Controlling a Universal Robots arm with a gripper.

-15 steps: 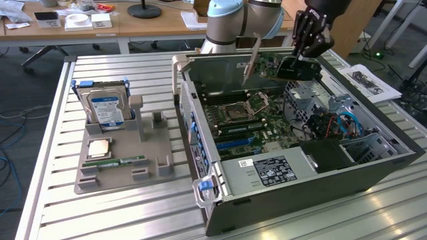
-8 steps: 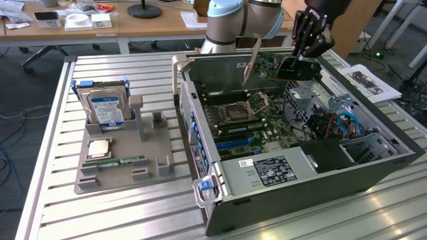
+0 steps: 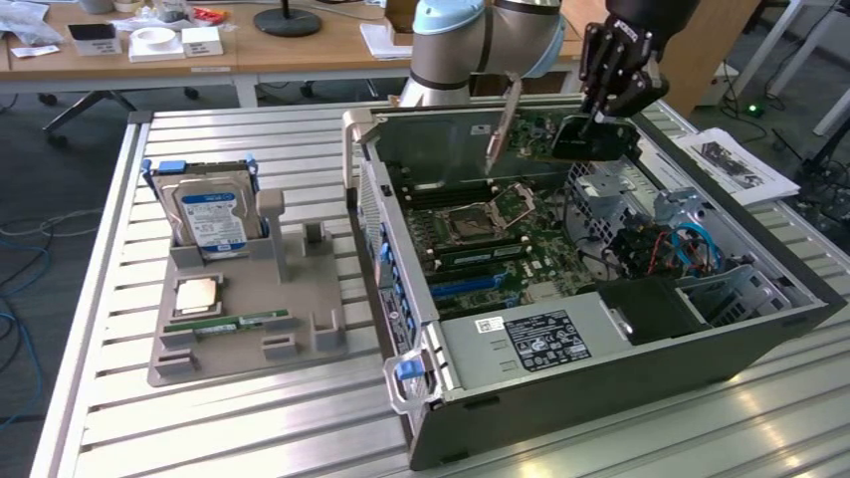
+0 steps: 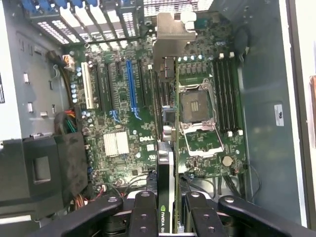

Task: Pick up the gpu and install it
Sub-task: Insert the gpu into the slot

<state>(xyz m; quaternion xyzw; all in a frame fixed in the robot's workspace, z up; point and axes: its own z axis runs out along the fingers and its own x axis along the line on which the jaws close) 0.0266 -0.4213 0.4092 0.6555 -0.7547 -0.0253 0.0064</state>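
Your pincer (image 3: 594, 118) is pinching the gpu (image 3: 558, 141), which hangs edge-down between its fingers. The card sits above the open computer case (image 3: 598, 398), over the motherboard (image 4: 118, 118) beside the CPU socket (image 4: 197, 106), with its silver bracket (image 4: 170, 34) toward the case's rear wall.

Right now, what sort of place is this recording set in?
Probably a robotics lab in an office space: the gripper holds the gpu over an open computer case on a slatted metal table, with wooden desks behind.
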